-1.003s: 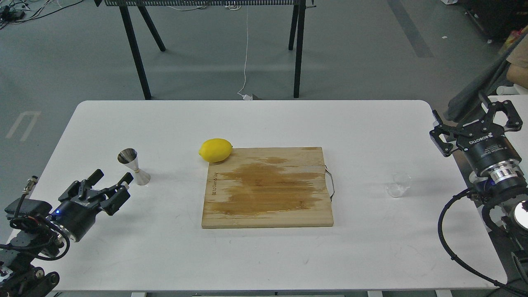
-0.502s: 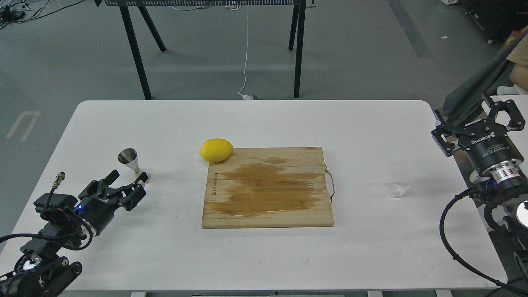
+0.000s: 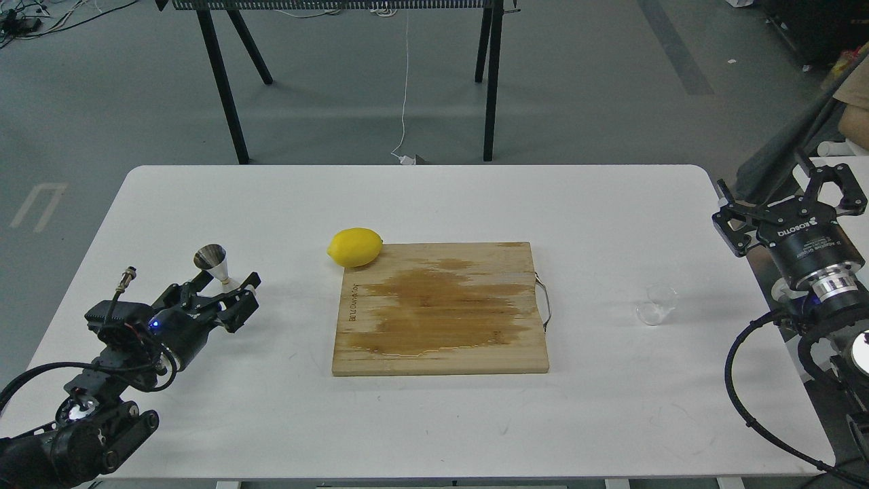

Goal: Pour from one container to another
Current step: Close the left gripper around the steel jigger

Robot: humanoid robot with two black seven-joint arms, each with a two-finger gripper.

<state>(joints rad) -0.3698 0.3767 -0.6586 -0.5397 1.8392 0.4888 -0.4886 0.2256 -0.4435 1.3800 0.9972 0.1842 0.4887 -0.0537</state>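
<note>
Fingers of the left tool (image 3: 227,288) spread around the jigger's (image 3: 218,266) base, not gripping.

White rectangular table (image 3: 421,197) with rounded corners. Shiny steel hourglass jigger (image 3: 216,263) upright at left. Yellow lemon (image 3: 355,246) near centre, touching far left corner of stained wooden cutting board (image 3: 440,309). Small clear glass cup (image 3: 657,303) at right, well apart from board
</note>
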